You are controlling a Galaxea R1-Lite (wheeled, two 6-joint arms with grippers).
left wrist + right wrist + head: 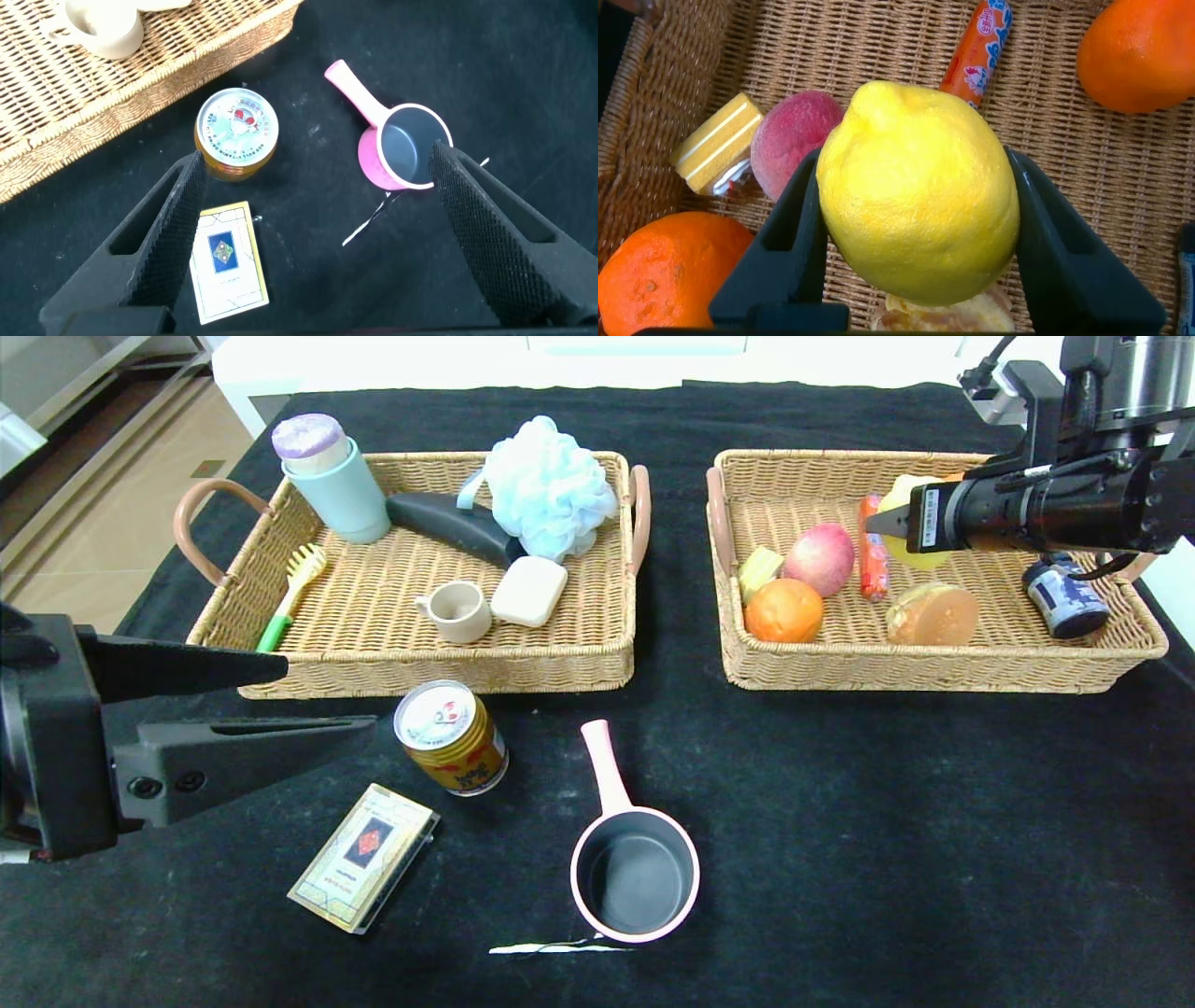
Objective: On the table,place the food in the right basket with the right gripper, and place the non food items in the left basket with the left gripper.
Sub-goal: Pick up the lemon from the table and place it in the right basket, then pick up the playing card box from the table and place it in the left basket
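Note:
My right gripper [879, 523] [913, 163] is shut on the big yellow lemon [915, 187] [913, 556] and holds it above the right basket [934, 674]. Under it in the basket lie the orange-red sausage stick [874, 560] [976, 56] and the brown bread bun. My left gripper [329, 693] [316, 154] hangs open over the table [887, 849] at the front left. Below it stand the gold can [451, 737] [237, 133], the cream card box [364, 856] [227, 261] and the pink saucepan [635, 873] [402, 149]. The left basket [420, 674] is behind them.
The left basket holds a mint tumbler [341, 490], a blue bath pouf [546, 485], a soap bar [528, 590], a small cup [457, 610] and a brush [294, 588]. The right basket also holds an orange [784, 610], a peach [820, 558] and a blue-white can [1066, 597].

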